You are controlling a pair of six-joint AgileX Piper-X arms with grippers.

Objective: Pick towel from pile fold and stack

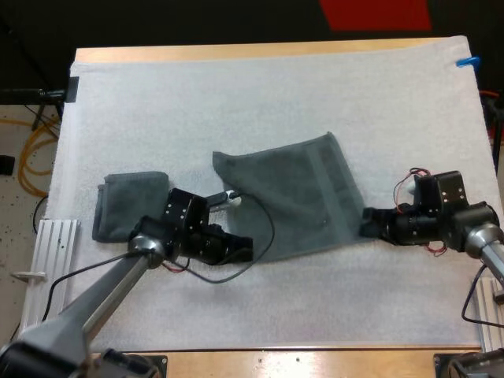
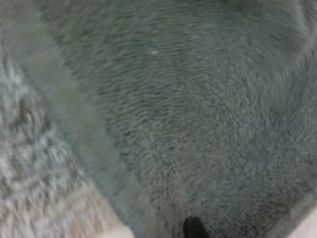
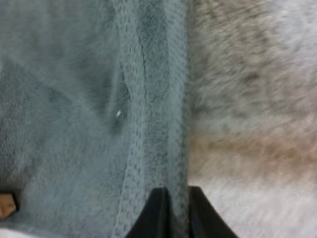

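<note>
A dark grey-green towel [image 1: 303, 197] is held up by its near corners over the middle of the white mat [image 1: 236, 102]. My left gripper [image 1: 246, 253] sits low at the towel's near left corner. In the left wrist view the towel [image 2: 198, 99] lies right under the camera, with one black fingertip [image 2: 194, 228] on top of the cloth. My right gripper [image 1: 367, 224] is at the towel's near right corner. In the right wrist view its two fingers [image 3: 177, 194] press on the hem of the towel [image 3: 74, 99] from both sides. A folded towel [image 1: 130, 205] rests at the mat's left side.
Bare mat [image 1: 260, 307] runs in front of the towel, and also behind it. A ribbed metal rail [image 1: 49, 260] lies off the mat's left edge, beside the folded towel. The wooden table edge [image 1: 299, 361] borders the near side.
</note>
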